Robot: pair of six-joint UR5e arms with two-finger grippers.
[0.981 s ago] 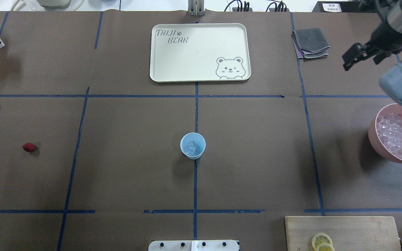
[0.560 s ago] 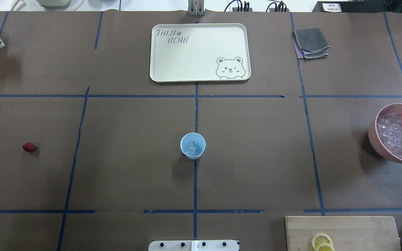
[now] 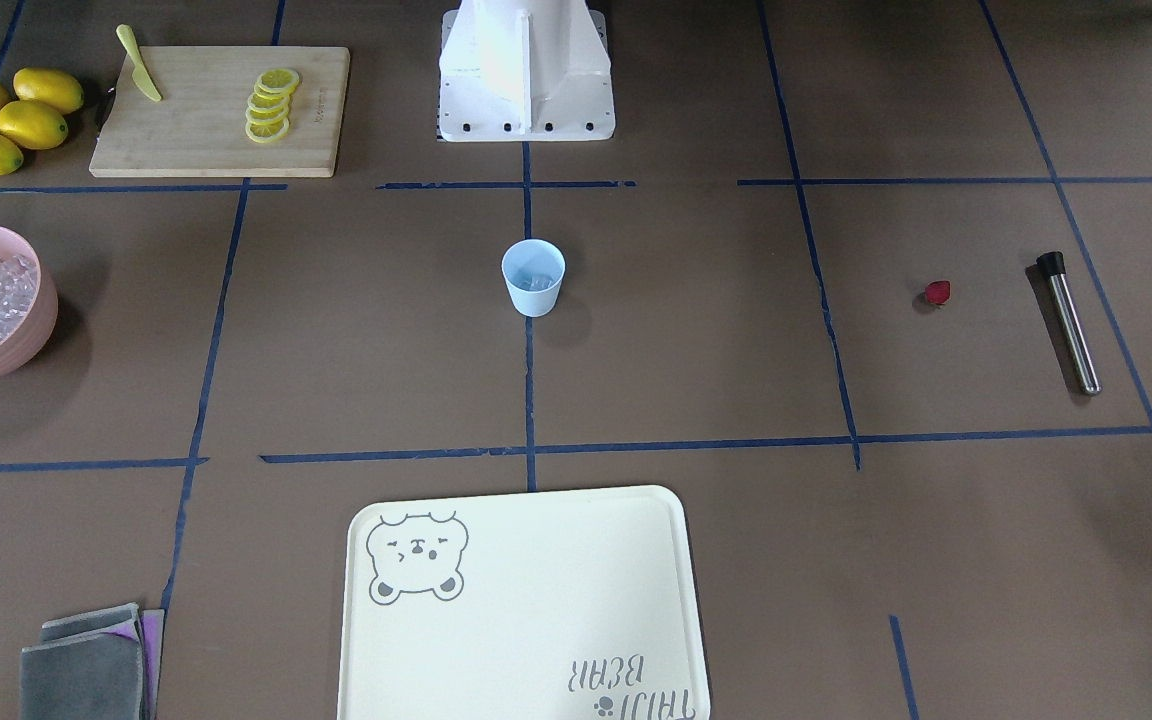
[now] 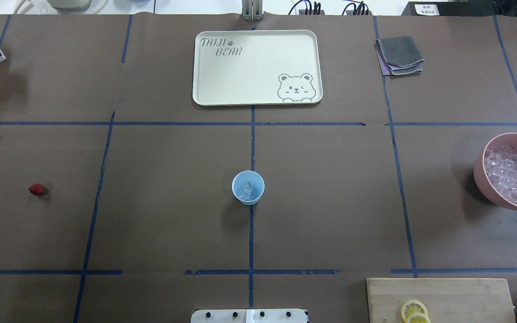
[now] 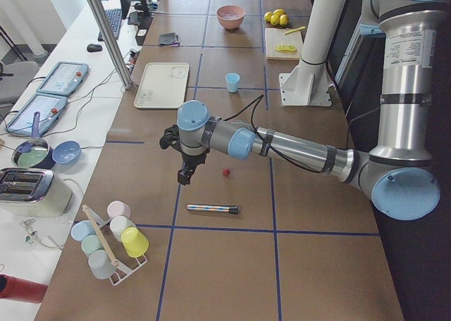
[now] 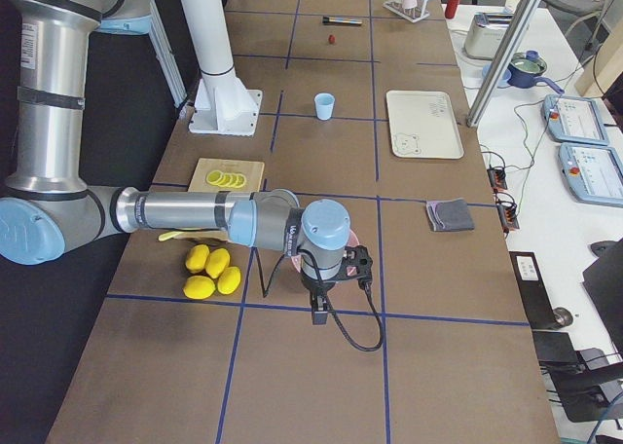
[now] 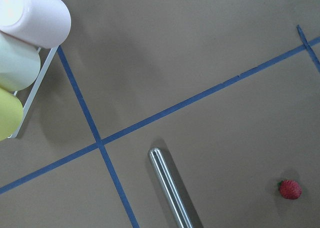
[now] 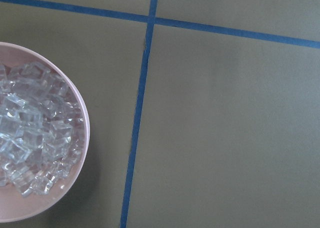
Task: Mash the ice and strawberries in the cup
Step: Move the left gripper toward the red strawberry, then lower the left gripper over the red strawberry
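Pale blue cup (image 4: 248, 202), dark red strawberry (image 4: 37, 189), pink bowl (image 4: 480, 172), cream bear-printed tray (image 4: 249, 72), yellow lemons (image 3: 31, 122)

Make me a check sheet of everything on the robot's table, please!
Surface: brown table marked with blue tape lines.
Job's things: cup upright at the centre with ice inside; strawberry lies apart on the table, not in the cup.
Clutter: pink bowl of more ice, steel rod, tray, cutting board with lemon slices and knife, lemons, cloths, cup rack.
Grippers: left gripper hangs near the strawberry, right gripper by the pink bowl; both are open.
Cables: black cable loops from the right wrist.
Surroundings: side bench with toaster and tablets.
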